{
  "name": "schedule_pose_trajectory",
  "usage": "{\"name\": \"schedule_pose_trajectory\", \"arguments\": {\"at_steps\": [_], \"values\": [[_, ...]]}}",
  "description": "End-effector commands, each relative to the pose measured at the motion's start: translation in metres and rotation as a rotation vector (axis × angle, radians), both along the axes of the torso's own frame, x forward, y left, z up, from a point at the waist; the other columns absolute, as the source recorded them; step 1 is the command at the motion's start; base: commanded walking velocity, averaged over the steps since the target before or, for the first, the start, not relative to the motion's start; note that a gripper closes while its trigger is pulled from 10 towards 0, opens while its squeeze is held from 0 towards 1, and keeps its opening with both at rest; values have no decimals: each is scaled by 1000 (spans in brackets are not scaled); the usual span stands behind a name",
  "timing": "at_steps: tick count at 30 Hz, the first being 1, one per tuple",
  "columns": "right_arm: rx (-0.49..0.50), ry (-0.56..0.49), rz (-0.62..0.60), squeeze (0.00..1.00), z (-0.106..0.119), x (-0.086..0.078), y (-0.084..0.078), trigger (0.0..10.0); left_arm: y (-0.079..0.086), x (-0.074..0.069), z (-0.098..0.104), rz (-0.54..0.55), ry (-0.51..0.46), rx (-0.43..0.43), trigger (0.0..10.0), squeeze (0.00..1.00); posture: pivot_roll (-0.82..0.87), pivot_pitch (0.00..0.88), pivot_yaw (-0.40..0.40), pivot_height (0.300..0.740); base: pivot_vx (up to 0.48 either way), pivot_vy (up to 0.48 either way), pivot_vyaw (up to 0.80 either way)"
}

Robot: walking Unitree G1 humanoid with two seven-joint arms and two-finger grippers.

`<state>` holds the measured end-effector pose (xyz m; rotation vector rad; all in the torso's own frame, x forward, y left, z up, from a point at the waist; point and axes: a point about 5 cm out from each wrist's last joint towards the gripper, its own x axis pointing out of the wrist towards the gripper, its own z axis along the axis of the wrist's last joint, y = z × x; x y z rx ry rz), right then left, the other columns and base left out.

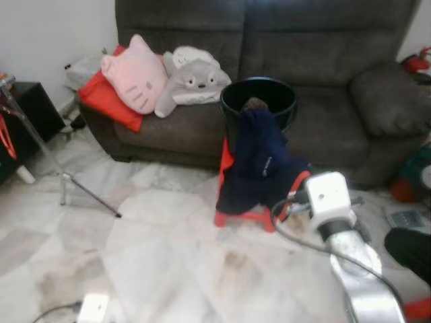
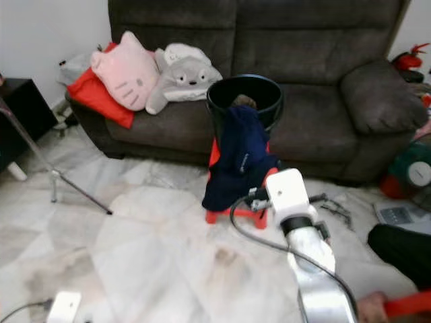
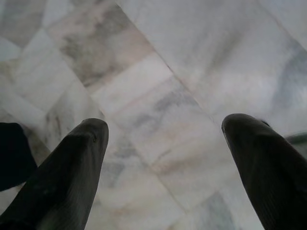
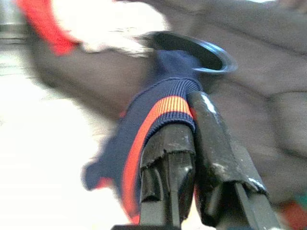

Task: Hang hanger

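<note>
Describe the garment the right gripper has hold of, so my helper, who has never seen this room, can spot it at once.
Find the dark grey sofa; a black bucket stands before its middle on a small red stool. The navy garment spills from the bucket over the stool, its ribbed, orange-striped hem clamped in the right gripper. It is the one dark blue cloth; the plush cushions nearby are pink and grey.
</note>
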<state>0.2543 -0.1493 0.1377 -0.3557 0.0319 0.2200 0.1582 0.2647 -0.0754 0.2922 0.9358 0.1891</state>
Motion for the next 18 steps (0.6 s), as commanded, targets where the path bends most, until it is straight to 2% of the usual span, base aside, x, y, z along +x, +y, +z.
{"name": "schedule_pose_trajectory", "arguments": {"at_steps": [1,6,7,10,11,12,14,15,17,18], "values": [[36,-30,105,0,13,-3,12,10000,0,0,0,-8,9,7,10000,0,-202,25,29,740,0,0,0],[107,9,330,0,20,-14,37,10000,0,0,0,-8,11,10,10000,0,-204,21,29,740,0,0,0],[111,8,350,0,21,-14,39,10000,0,0,0,-8,11,10,10000,0,-206,16,28,740,0,0,0],[117,-14,299,0,23,-10,35,10000,0,-1,0,-7,12,10,10000,0,-205,13,28,740,0,0,0],[120,-21,213,0,23,-2,22,10000,0,-1,-1,-7,12,10,10000,0,-203,11,28,740,0,0,0],[120,-21,213,0,23,-2,22,10000,0,-1,-1,-7,12,10,10000,0,-203,11,28,740,0,0,0],[182,-42,-59,0,22,13,-16,10000,0,-1,-1,-8,14,10,10000,0,-203,9,28,740,0,0,0],[182,-42,-59,0,22,13,-16,10000,0,-1,-1,-8,14,10,10000,0,-203,9,28,740,0,0,0],[232,-14,-397,0,7,18,-65,10000,-1,-2,-1,-9,17,10,10000,0,-201,4,30,740,0,0,0],[257,-12,-448,0,5,17,-73,10000,-1,-2,-1,-9,17,10,10000,0,-201,4,30,740,0,0,0]]}}
